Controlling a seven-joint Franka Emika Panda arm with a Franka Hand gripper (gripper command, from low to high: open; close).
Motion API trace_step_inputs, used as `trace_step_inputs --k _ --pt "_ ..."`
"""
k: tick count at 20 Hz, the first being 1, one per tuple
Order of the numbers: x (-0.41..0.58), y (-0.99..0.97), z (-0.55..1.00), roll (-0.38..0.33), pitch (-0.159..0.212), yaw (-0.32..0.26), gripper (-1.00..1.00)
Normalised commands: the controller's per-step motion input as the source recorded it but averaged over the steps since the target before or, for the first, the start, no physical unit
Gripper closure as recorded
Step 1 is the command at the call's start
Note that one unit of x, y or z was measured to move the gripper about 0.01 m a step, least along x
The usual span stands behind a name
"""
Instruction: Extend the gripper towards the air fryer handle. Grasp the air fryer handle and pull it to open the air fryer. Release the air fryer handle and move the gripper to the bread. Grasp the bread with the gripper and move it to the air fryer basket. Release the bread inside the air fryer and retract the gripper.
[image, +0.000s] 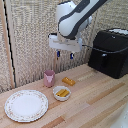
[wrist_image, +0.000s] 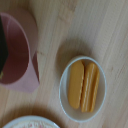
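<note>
We see the end effector (image: 64, 55) hanging in the air above the wooden worktop (image: 95, 100), its 2 short dark fingers (image: 58, 53) pointing down and set apart with nothing between them, so it is released. It hovers over the area of the pink cup (image: 49, 78) and the small white bowl (image: 62, 93), well clear of both. The air fryer (image: 110, 52) stands at the exterior view's right, toward the back of the worktop, and its basket (image: 103, 59) sits flush in the body, so the drawer is closed; the air fryer handle (image: 104, 61) juts from the front face as a short black vertical bar, untouched and well apart from the end effector. The bread (image: 68, 81) lies loose on the worktop, just beside the bowl and between the cup and the air fryer. The bowl holds 2 yellow pieces (wrist_image: 82, 85) lying side by side, and the wrist view shows them clearly, with the pink cup close by. A large patterned plate (image: 26, 105) rests at the exterior view's left, near the bowl
</note>
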Motion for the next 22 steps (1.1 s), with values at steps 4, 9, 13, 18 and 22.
trace_step_inputs --k 4,9,13,18,22 --pt "-0.014 -0.04 0.00 -0.375 -0.077 -0.102 -1.00" --pt "-0.021 -0.04 -0.01 -0.375 -0.118 -0.054 -1.00" --pt "-0.022 -0.05 0.00 -0.375 -0.144 -0.018 -1.00" --pt "-0.036 -0.21 -0.09 -0.375 -0.105 -0.014 -1.00" --pt "-0.054 -0.37 -0.21 -0.355 -0.070 -0.002 -1.00"
